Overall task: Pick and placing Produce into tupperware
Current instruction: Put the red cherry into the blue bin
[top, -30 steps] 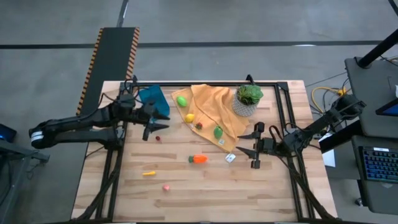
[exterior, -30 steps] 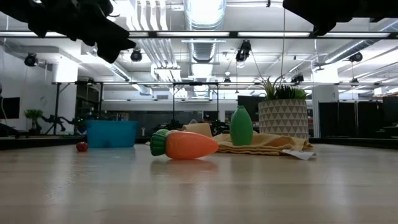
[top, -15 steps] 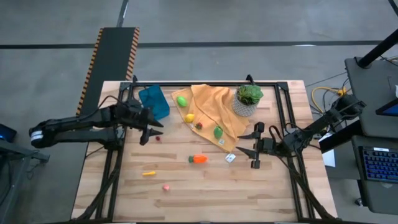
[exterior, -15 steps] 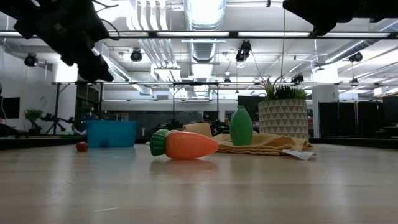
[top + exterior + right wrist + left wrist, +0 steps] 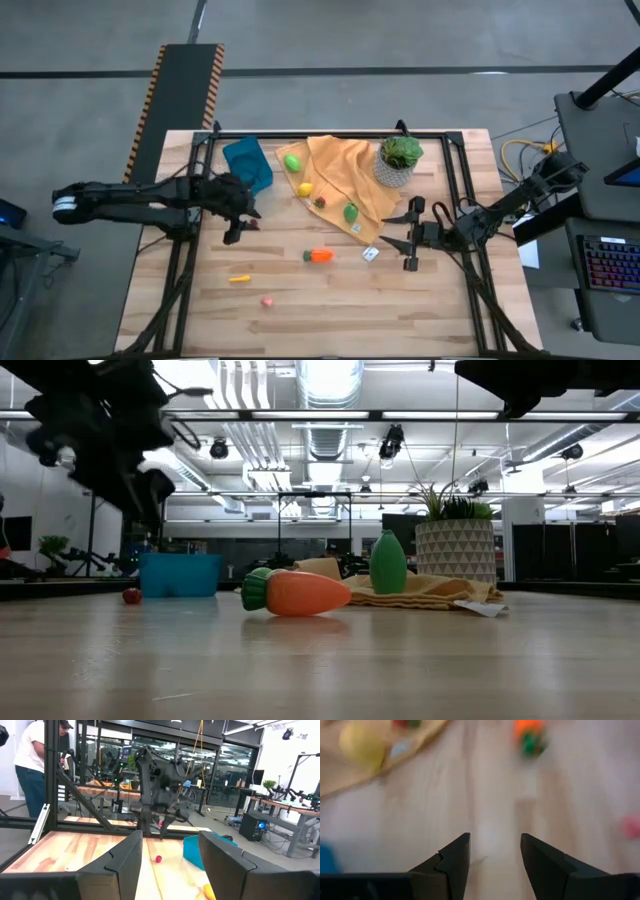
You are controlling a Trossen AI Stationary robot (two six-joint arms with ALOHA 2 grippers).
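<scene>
High view: left gripper (image 5: 238,222) hangs over the table just at 6 o'clock of the small blue rectangular plastic tupperware (image 5: 247,164); a tiny red toy fruit (image 5: 254,223) sits right by its tip. Tupperware looks empty from here, so nothing is packed yet, by my read. Produce left out: green round toy (image 5: 292,162), yellow toy (image 5: 305,189) and green pear-shaped toy (image 5: 351,212) on the orange-yellow cloth (image 5: 340,172); orange toy carrot (image 5: 318,256), small yellow piece (image 5: 239,279) and pink bit (image 5: 267,300) on the wooden table (image 5: 430,300). Right gripper (image 5: 406,241) waits at 3 o'clock of the carrot, jaws partly open, empty.

Low view: carrot is nearest the lens, tupperware behind it at 9 o'clock, red fruit beside that. Left arm is above them.

Left wrist view: left fingers (image 5: 454,860) partly open, nothing between, bare wood under.

Right wrist view: right fingers (image 5: 122,857) spread, holding nothing; left arm and tupperware beyond. Person stands far back.
</scene>
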